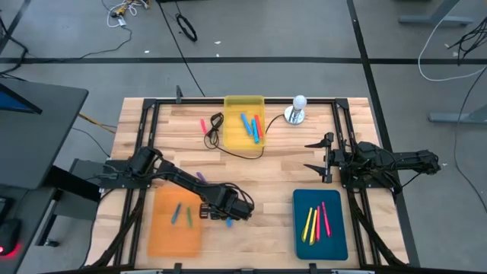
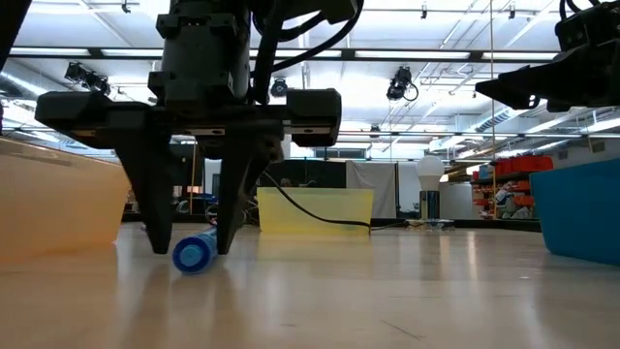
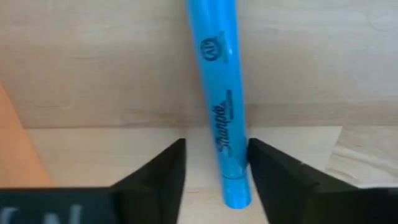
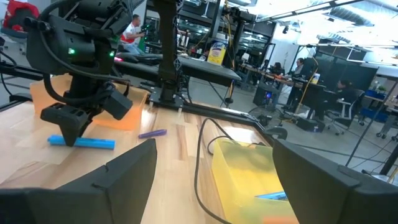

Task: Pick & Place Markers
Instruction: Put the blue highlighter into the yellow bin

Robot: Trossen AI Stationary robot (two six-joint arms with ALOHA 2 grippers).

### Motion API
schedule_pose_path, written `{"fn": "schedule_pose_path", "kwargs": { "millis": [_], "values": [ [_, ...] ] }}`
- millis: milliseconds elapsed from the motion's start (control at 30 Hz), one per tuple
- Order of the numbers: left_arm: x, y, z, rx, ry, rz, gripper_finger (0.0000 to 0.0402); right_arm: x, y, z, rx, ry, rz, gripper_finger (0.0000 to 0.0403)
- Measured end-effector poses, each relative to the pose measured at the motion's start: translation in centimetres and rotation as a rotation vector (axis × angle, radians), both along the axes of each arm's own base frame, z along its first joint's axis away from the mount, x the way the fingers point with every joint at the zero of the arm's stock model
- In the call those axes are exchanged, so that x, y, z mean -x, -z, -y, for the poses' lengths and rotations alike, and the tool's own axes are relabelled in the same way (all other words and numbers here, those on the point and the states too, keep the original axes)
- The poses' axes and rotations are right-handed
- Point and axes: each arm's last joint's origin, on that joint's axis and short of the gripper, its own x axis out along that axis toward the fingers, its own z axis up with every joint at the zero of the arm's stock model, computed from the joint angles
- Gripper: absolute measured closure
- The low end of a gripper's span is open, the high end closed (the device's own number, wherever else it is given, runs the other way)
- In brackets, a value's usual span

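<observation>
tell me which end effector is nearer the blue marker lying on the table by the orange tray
Left. The left end effector is down over the blue marker, a finger on either side of it. The right end effector waits open, far across the table near the lamp.

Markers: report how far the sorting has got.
Done: markers lie in the orange tray, the teal tray and the yellow tray.

In hand: the left pincer is down on the table, its fingers on either side of a blue marker, not lifted.

Left: a purple marker and a pink marker lie loose on the table. The right pincer waits open.
</observation>
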Motion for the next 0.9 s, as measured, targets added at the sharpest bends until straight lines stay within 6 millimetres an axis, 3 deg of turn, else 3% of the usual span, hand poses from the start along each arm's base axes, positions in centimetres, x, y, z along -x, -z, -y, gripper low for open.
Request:
{"fn": "schedule_pose_path", "kwargs": {
  "millis": [300, 633, 900],
  "values": [
    [0.0, -0.1, 0.0, -0.006, 0.004, 0.008, 0.0348, 0.0, 0.0, 0.0, 0.000, 0.000, 0.000, 0.0080],
    [0.0, -0.1, 0.0, -0.020, 0.028, 0.017, 0.0348, 0.0, 0.0, 0.0, 0.000, 0.000, 0.000, 0.0080],
    [0.5, -2.2, -0.7, -0.033, 0.063, 0.037, 0.0348, 0.0, 0.0, 0.0, 0.000, 0.000, 0.000, 0.0080]
  ]
}}
